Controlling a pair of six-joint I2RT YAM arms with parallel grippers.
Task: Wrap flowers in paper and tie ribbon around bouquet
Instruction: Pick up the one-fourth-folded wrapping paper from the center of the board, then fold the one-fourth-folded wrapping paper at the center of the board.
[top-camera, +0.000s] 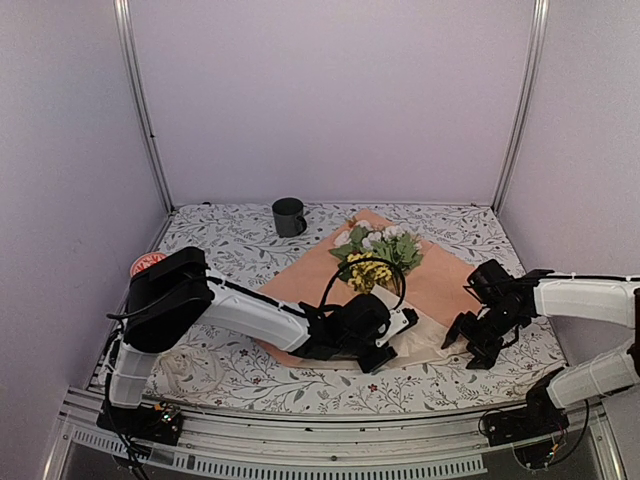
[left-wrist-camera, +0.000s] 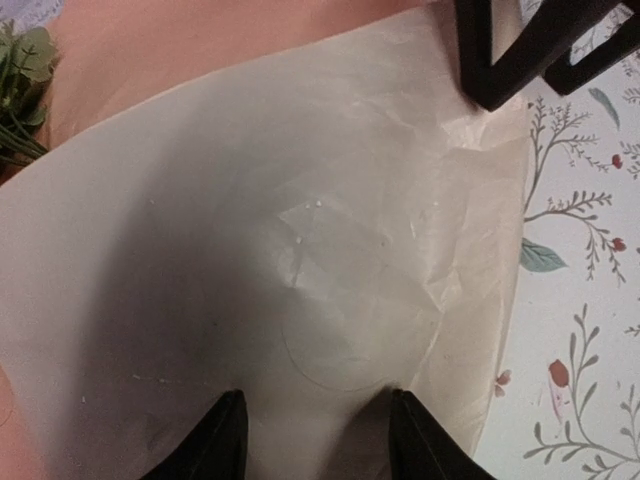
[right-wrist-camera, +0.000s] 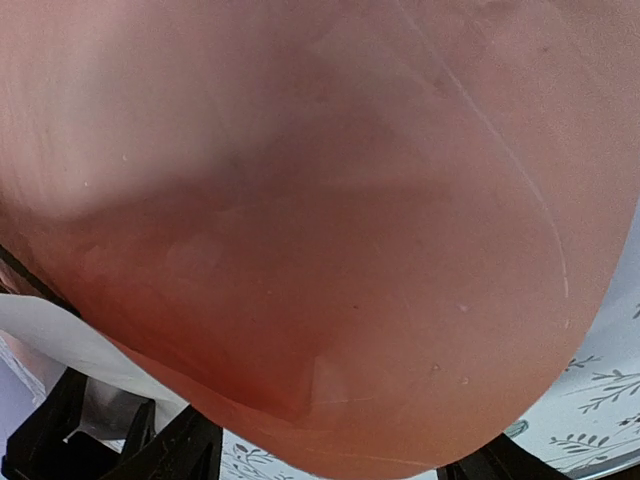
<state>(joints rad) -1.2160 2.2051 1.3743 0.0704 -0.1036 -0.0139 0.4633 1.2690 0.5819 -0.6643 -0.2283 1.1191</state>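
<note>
The peach-orange paper (top-camera: 445, 280) lies as a diamond on the table. The flowers (top-camera: 375, 250) rest on it, blossoms toward the back. Its near corner is folded over and shows the cream face (top-camera: 428, 342). My left gripper (top-camera: 398, 335) is down on that cream flap (left-wrist-camera: 300, 200), open, with bare paper between its fingers (left-wrist-camera: 222, 440). Leaves of the flowers (left-wrist-camera: 20, 80) show at the left edge of the left wrist view. My right gripper (top-camera: 468, 345) hangs open at the paper's right edge, and the peach sheet (right-wrist-camera: 300, 200) bulges just ahead of its fingers (right-wrist-camera: 180, 450). The bouquet shows in the top external view.
A dark mug (top-camera: 289, 216) stands at the back of the flower-patterned table (top-camera: 220, 240). A red round object (top-camera: 147, 263) sits at the left edge. Metal frame posts (top-camera: 145, 110) rise at both back corners. The right arm's black fingers (left-wrist-camera: 500, 50) sit close to the left gripper.
</note>
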